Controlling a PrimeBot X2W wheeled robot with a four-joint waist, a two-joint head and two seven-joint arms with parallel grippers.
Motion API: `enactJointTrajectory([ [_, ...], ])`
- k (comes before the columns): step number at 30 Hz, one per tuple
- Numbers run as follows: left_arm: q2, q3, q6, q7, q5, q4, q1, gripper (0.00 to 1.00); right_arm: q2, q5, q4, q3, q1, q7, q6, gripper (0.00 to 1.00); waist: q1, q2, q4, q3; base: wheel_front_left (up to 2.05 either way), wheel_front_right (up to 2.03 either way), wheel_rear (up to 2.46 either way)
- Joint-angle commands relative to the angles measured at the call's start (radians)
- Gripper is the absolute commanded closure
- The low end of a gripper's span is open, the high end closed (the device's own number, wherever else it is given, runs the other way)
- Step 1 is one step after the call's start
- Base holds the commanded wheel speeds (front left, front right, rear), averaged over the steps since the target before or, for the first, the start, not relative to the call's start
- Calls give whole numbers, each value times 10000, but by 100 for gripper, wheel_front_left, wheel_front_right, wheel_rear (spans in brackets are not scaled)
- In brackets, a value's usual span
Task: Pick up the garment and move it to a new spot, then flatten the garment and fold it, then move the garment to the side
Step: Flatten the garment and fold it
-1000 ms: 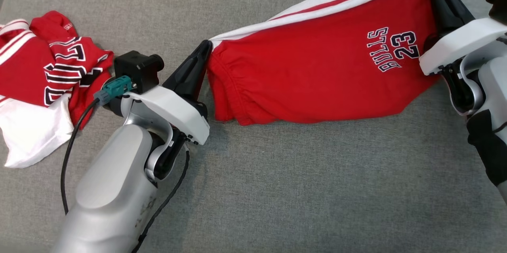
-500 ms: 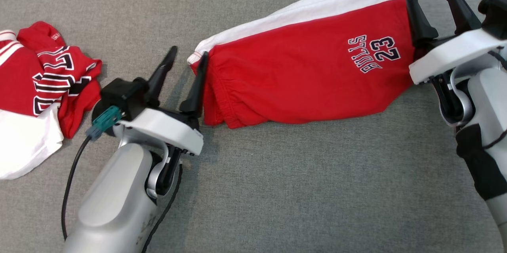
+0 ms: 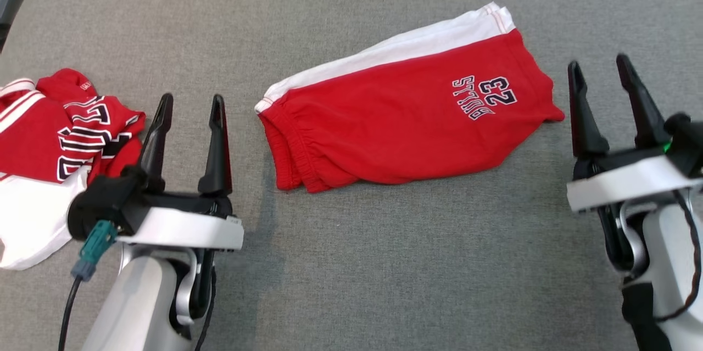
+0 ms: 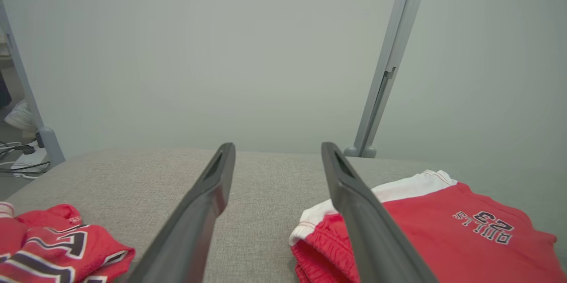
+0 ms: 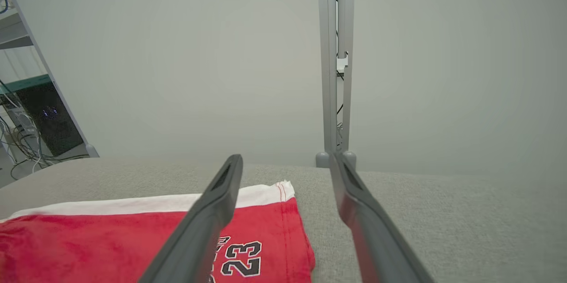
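the left gripper and the right gripper no longer pinch the red shorts. both now stand back with fingers spread wide and nothing in them. so the fold looks done, and the move to the side is what is left. the shorts lie flat between the two grippers, a little ahead of their tips. they are folded in half, with a white strip on the far edge and a wrinkly waist nearest the left gripper.

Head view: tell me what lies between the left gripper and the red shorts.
Nothing but bare grey surface separates the left gripper from the red shorts, as the head view shows.
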State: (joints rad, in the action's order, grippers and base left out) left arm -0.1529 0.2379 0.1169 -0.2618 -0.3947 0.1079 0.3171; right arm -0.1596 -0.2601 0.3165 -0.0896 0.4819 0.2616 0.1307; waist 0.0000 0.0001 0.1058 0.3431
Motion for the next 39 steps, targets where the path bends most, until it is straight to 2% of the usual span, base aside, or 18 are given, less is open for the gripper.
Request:
enactJointTrajectory([
  [1, -33, -178, 8, -37, 198, -59, -356, 0, 66, 139, -188, 163, -520, 47, 1, 0, 0, -1, -110, -272, 0, 0, 0],
  [16, 88, -537, -156, -39, 363, 459, -1654, 0, 470, 574, -1141, 723, -2782, 48, 1, 0, 0, -1, -395, -1121, 0, 0, 0],
  [39, -17, -216, -135, 235, 229, 557, -1593, 0, 454, 557, -1137, 803, -2739, 47, 1, 0, 0, -1, -263, -1095, 0, 0, 0],
])
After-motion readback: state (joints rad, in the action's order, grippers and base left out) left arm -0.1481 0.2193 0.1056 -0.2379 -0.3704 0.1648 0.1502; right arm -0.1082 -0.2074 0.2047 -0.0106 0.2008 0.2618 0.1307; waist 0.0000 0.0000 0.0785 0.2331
